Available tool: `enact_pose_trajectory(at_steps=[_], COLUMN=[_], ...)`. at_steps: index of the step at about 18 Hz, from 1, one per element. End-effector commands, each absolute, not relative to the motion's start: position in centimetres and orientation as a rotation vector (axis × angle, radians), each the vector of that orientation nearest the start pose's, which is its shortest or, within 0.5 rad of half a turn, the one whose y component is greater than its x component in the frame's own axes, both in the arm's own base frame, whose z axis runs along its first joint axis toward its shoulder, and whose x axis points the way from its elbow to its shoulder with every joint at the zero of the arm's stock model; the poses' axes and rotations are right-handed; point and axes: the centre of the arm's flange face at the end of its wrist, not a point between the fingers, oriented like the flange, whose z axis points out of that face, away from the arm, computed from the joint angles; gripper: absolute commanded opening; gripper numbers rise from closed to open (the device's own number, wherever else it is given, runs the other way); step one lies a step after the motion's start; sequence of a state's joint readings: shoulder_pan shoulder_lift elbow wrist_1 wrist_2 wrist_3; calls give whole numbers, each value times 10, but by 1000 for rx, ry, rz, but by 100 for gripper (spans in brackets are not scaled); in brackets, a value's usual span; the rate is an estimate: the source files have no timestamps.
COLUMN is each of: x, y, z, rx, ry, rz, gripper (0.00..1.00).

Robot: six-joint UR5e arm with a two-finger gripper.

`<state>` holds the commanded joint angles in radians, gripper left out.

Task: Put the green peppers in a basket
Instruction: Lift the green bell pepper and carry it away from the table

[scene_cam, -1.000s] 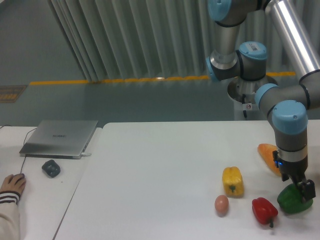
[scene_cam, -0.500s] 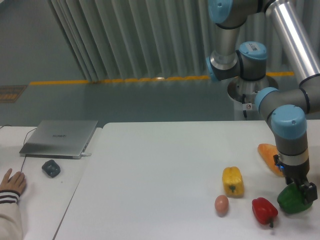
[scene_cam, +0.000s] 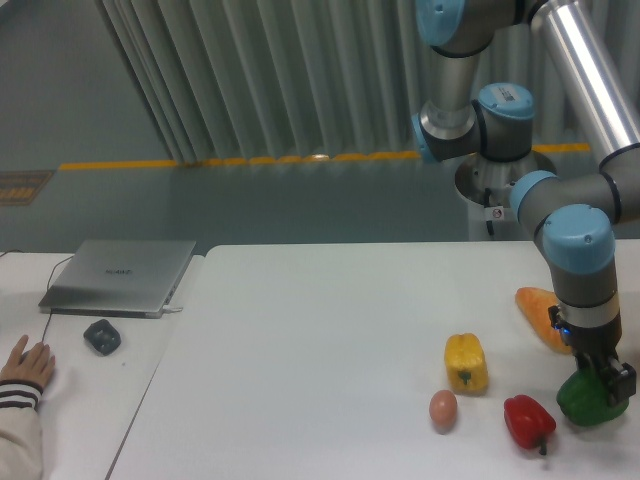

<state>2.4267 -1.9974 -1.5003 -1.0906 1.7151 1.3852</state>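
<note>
Green and glossy, the bell pepper [scene_cam: 585,401] sat at the table's [scene_cam: 320,330] four o'clock edge, close to the right border of the view. It was squat and blocky, with no clear long axis; its stem end was hidden under the gripper [scene_cam: 603,378], so which way it pointed could not be told. The gripper came down on it from twelve o'clock, its dark fingers [scene_cam: 619,382] against the pepper's upper right side. The jaws were closing on the pepper.

A red pepper [scene_cam: 528,421] lay just beside the green one at its nine o'clock, stem toward six o'clock. Farther toward nine o'clock sat a small egg [scene_cam: 443,408], and a yellow pepper [scene_cam: 466,363] stood above it at about one o'clock. An orange vegetable [scene_cam: 541,314] lay at the green pepper's eleven o'clock, partly behind the arm.

A closed laptop [scene_cam: 120,276], a dark mouse [scene_cam: 102,336] and a person's hand [scene_cam: 27,364] were on the far left.
</note>
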Motion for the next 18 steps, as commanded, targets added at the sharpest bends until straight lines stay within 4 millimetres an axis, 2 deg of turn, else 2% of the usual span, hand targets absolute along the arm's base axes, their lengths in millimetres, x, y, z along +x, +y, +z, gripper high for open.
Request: enact_pose_trajectory(at_steps=[1, 3, 7, 9, 14, 18], x=[-417, -417, -424, -433, -467, -482], y=[519, 515, 506, 497, 449, 428], z=[339, 351, 366, 374, 390, 395], rx=[-3092, -3101, -3072, -3038, -2985, -2963], ry=[820, 838, 901, 899, 1037, 1127], rz=[283, 247, 262, 253, 194, 194], gripper=[29, 29, 29, 29, 29, 29])
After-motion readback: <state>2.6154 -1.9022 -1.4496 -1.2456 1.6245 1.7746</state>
